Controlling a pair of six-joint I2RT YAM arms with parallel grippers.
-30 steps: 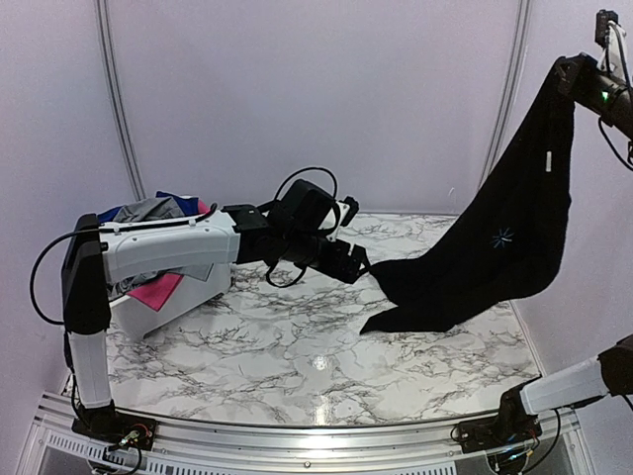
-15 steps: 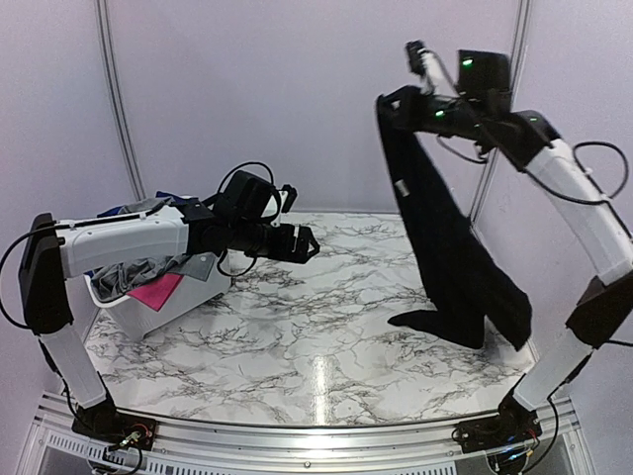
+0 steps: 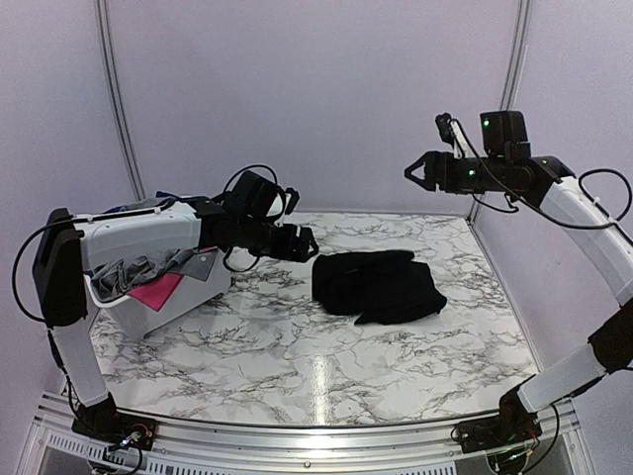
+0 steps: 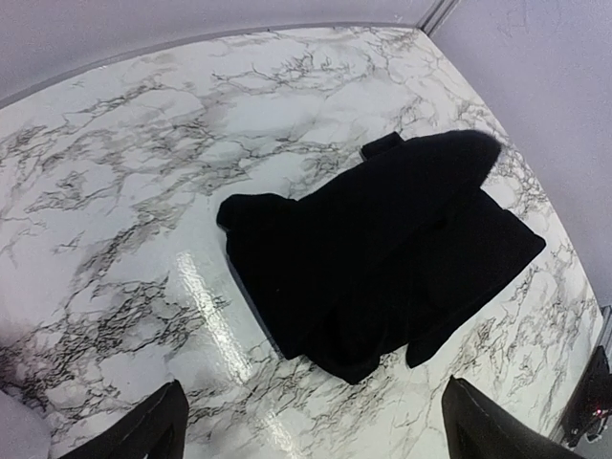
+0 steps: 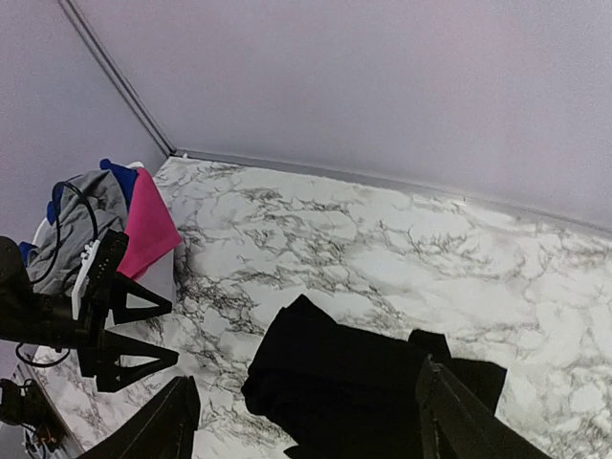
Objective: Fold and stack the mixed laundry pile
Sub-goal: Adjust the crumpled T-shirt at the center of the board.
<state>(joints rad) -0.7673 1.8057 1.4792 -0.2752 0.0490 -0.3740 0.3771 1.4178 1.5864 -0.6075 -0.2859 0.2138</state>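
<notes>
Progress first: you're early in the job. The near part of the surface (image 3: 297, 366) carries no stack, and nothing there is folded yet.

Mid-surface lies the black garment (image 3: 376, 287), the only piece out of the laundry. It sits in a rumpled heap w/ layers overlapping. It may be roughly doubled over, but dark cloth hides the creases, so don't count it as a fold. It needs spreading flat before any fold.

Farther left, the white basket (image 3: 163, 312) stands upright. It holds the rest: grey shirt (image 5: 86, 215), hot-pink piece (image 5: 148, 225) and a blue piece (image 5: 120, 177). That makes at least 3 pieces to pull, fold and stack, plus the black one.

Arm pose:
- Your L arm reaches out roughly level from its base, over the basket and toward centre. The left end effector (image 3: 307, 243) hangs just beside the garment's left-far edge, off the cloth. Its fingers are spread wide w/ nothing between them, and the wrist cam looks down on the whole garment.
- Your R arm is raised high at the far right, elbow bent, forearm pointing back toward centre. The right end effector (image 3: 415, 171) is well above the garment, jaws parted and holding nothing.

Neither arm is touching cloth.
</notes>
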